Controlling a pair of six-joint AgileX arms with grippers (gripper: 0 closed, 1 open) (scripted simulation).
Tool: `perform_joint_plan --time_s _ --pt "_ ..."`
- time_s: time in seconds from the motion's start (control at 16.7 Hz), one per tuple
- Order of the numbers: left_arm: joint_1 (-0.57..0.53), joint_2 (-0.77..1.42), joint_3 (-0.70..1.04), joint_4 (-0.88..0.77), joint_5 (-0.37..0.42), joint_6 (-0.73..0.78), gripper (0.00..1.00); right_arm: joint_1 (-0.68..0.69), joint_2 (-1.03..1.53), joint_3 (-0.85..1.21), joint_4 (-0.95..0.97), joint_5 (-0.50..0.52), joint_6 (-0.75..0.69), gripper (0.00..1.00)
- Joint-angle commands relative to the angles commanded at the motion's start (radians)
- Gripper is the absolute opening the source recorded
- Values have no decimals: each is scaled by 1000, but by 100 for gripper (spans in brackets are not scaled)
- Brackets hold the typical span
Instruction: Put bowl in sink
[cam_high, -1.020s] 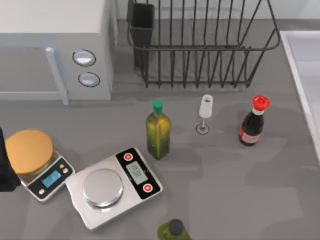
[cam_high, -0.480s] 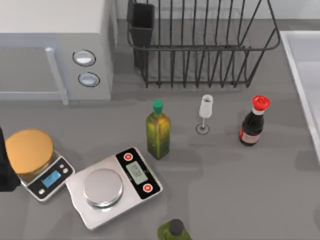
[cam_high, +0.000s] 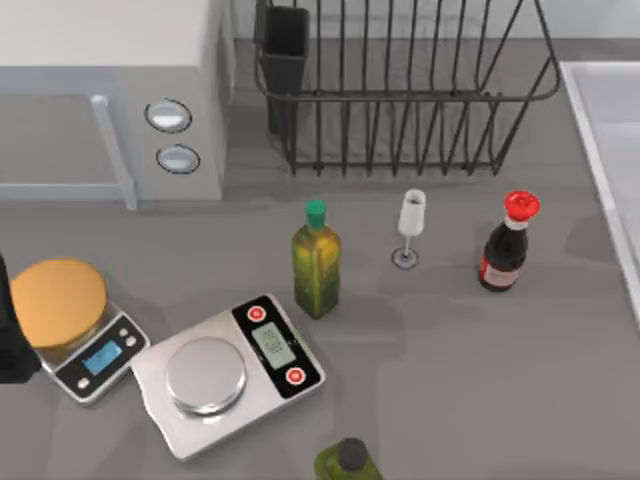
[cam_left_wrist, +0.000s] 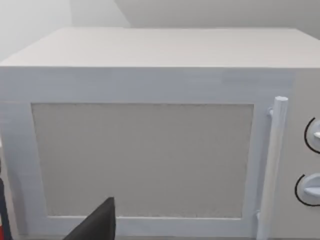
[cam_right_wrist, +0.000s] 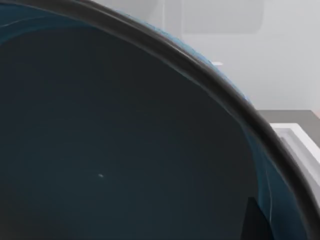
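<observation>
A: Near edge first. What do you have?

B: A dark-capped green bottle (cam_high: 347, 462) at the near edge of the counter (cam_high: 480, 380). Just behind it, the big silver scale (cam_high: 228, 372), steel plate bare. To its left, the small scale (cam_high: 92, 352) with an orange disc (cam_high: 58, 300) on it.

A: Left arm?

B: A dark shape at the far left edge of the top view, beside the small scale; it looks like the arm, parked. Its wrist camera faces the microwave (cam_left_wrist: 150, 145) door, with one dark finger (cam_left_wrist: 97, 225) of the left gripper at the frame edge. Open or closed, cannot tell.

A: Middle of the counter?

B: An oil bottle (cam_high: 316, 259) with a green cap, then a small white glass (cam_high: 410, 226), then a red-capped dark sauce bottle (cam_high: 508, 243), in a loose row left to right, all upright and apart.

A: Farther back?

B: Microwave at rear left, black wire dish rack (cam_high: 400, 90) at rear centre with a dark cup (cam_high: 285, 45) at its left end.

A: The bowl?

B: In the right wrist view: the bowl (cam_right_wrist: 125, 150) sits close against the camera, teal inside, dark rim arcing across. A dark sliver (cam_right_wrist: 256, 220) of the right gripper shows inside the rim. The grip itself is hidden, so cannot tell.

A: And the sink?

B: The sink (cam_high: 612, 150) is at the right edge of the top view, pale rim raised. Its white rim (cam_right_wrist: 295, 142) also shows just beyond the bowl.
</observation>
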Motion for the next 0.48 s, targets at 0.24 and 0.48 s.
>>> perform_joint_plan --time_s 0.24,0.48 --pt "0 0 0 0 0 0 100 0 0 0 0 0 0 0" --pt "0 0 0 0 0 0 100 0 0 0 0 0 0 30"
